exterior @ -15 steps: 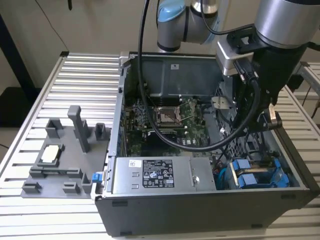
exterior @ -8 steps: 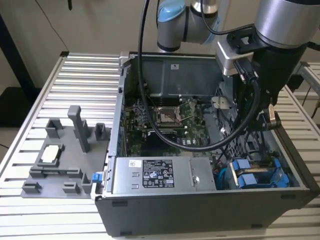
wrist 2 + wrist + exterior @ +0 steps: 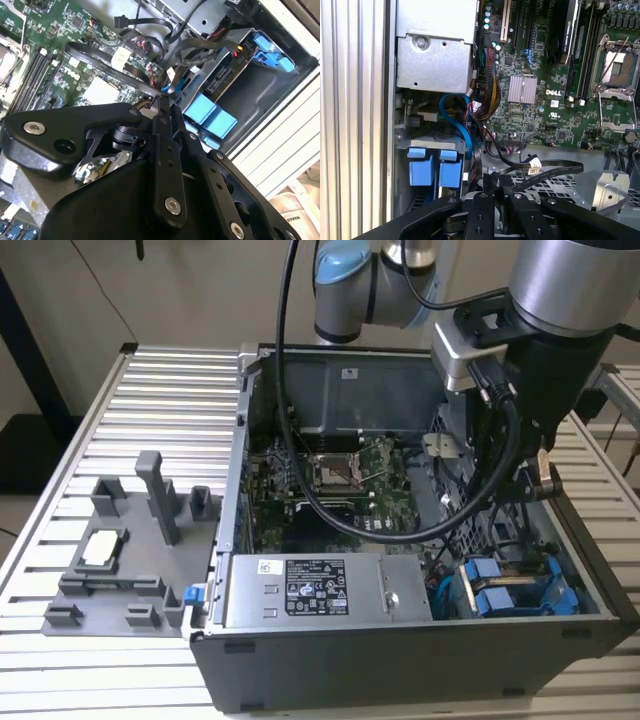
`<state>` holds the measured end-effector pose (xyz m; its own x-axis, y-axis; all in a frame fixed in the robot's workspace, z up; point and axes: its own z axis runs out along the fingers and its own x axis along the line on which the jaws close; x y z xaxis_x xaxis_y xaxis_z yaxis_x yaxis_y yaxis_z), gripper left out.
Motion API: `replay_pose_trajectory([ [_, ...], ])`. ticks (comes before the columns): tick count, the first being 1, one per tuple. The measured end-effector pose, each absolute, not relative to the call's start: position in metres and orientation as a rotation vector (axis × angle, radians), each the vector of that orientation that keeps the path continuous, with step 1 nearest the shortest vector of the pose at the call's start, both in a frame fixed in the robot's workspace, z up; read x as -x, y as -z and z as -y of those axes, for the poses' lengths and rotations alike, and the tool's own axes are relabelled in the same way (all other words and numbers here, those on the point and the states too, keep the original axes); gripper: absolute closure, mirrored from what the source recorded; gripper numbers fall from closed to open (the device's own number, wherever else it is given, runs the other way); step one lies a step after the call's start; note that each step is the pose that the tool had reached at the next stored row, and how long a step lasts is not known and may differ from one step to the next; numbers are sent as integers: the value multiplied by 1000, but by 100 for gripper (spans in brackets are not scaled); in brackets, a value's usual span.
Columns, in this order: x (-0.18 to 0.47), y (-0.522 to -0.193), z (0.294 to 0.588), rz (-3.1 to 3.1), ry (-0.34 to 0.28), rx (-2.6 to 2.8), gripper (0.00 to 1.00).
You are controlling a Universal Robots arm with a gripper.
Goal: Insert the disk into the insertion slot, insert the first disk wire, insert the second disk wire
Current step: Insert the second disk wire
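Sat on a slatted aluminium table, beside an open grey PC case — a grey fixture plate with upright posts and a small white-topped chip, toward the exterior view's left. Lay inside the case a green motherboard with an open CPU socket — plus a silver power-supply box bearing a black-and-white sticker along the near wall. Looped over the board, a thick black cable.

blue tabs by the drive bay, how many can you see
2 blue tabs show: one and its twin side by side at the drive bay in the first wrist view, just left of the gripper. Others may be hidden behind the cables.
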<state>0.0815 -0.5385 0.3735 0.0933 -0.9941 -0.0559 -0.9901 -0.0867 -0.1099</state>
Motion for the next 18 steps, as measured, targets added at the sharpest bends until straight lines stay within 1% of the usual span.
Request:
replay_pose_trajectory([
  [14,-92,-370,571,-2043,40,2235,83],
  [18,-99,-368,574,-2046,34,2237,83],
])
